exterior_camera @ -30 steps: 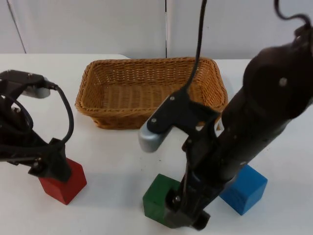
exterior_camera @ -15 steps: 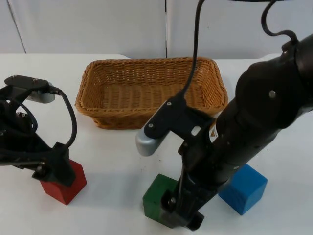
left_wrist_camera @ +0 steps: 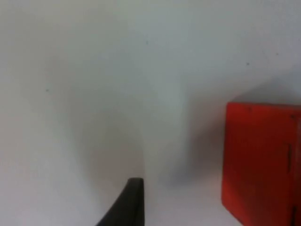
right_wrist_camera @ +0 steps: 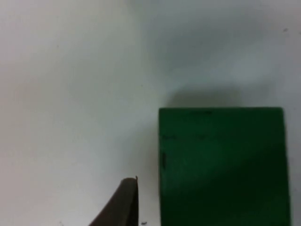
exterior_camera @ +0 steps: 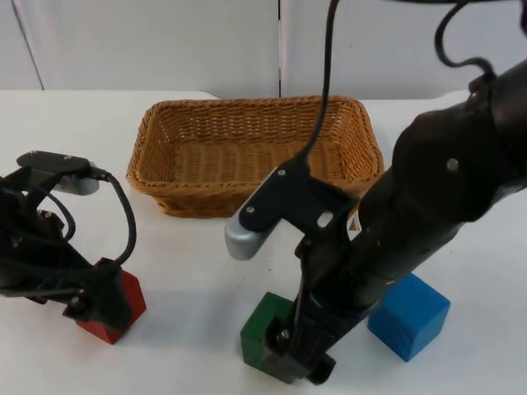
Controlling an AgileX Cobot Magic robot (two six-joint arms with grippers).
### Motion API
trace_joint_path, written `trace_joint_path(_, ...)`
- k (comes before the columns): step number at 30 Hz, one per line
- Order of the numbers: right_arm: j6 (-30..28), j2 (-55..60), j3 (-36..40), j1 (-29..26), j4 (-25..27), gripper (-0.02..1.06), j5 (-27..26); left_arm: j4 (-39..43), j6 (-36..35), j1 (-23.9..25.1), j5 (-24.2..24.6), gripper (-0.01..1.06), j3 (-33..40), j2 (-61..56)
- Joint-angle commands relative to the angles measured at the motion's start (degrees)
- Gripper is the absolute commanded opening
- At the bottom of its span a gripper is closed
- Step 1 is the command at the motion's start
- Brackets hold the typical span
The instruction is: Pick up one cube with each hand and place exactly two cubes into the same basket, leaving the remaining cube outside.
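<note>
A red cube (exterior_camera: 125, 303) lies on the white table at the front left; my left gripper (exterior_camera: 92, 306) is down over its left side, hiding part of it. In the left wrist view one black fingertip (left_wrist_camera: 128, 202) stands apart from the red cube (left_wrist_camera: 261, 162), so the jaws are open. A green cube (exterior_camera: 260, 327) lies front centre, with my right gripper (exterior_camera: 303, 364) low on its right side. The right fingertip (right_wrist_camera: 123, 202) has a small gap to the green cube (right_wrist_camera: 221, 165). A blue cube (exterior_camera: 409, 317) rests to the right, behind the right arm.
A brown wicker basket (exterior_camera: 156, 177) stands at the back centre with nothing in it. The grey partition wall runs behind it. The right arm crosses above the table between the basket's front right corner and the green cube.
My left gripper has slid toward the table's front and settled lower over the red cube. The right gripper has crept slightly forward and left by the green cube. No cube has moved.
</note>
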Motion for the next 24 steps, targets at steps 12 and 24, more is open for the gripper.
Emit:
trace_joint_path(12,-0.29,2.72,-0.71,0.41,0.36,1.04,-1.66,-11.7,9.96,-0.38,-3.39,1.05,-0.16,0.32)
trace_joint_path(24,-0.29,2.72,-0.71,0.41,0.36,0.73,-1.23,-12.15,10.62,-0.38,-3.39,1.02,-0.16,0.32)
